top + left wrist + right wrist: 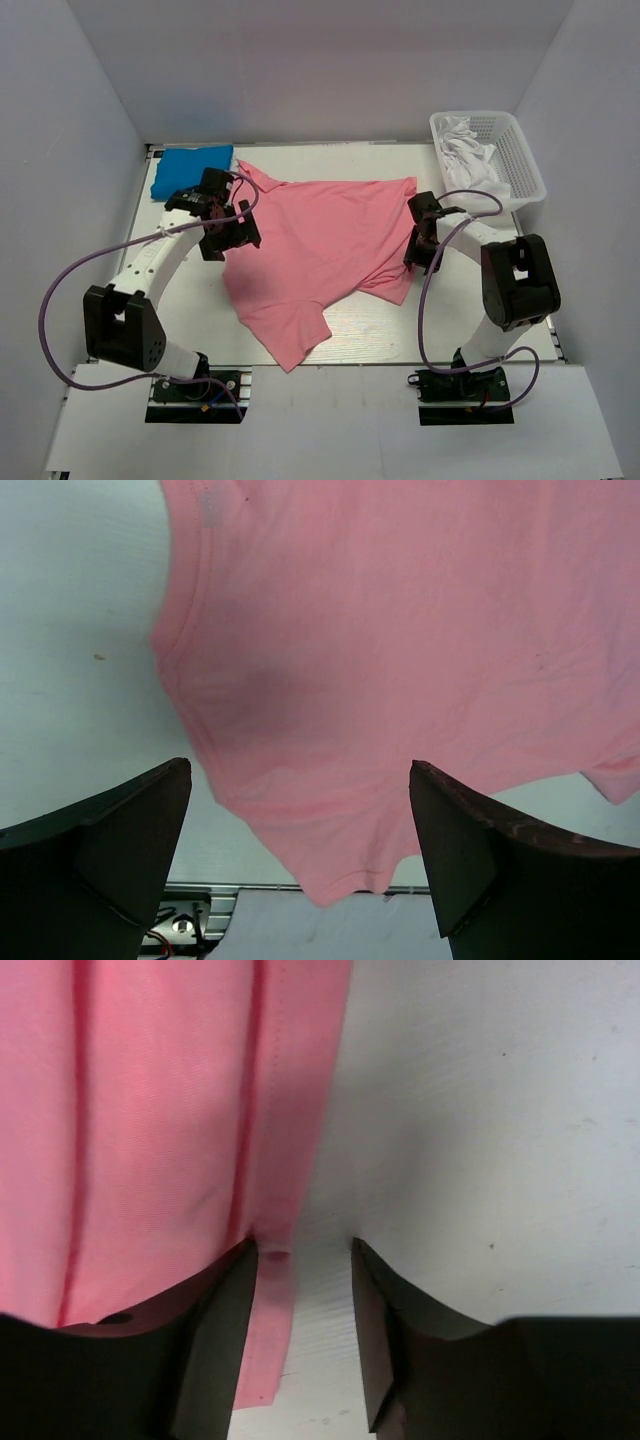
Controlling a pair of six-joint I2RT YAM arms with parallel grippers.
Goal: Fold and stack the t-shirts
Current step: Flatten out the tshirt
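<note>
Straddling the hem of the salmon-pink t-shirt (320,240), the right claw (302,1255) stands partly narrowed, not yet pinching. The left claw (300,780) hangs spread wide above the shirt's opposite edge. This shirt lies on the tabletop (400,335), with the folded blue t-shirt (192,170) at the far-left corner.

White mesh basket (522,163) at the table's (380,335) far-right corner.

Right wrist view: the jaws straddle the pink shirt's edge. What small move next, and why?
Probably close the right gripper on the pink shirt: its hem lies between the jaws, which show a gap, so nothing is pinched yet.
</note>
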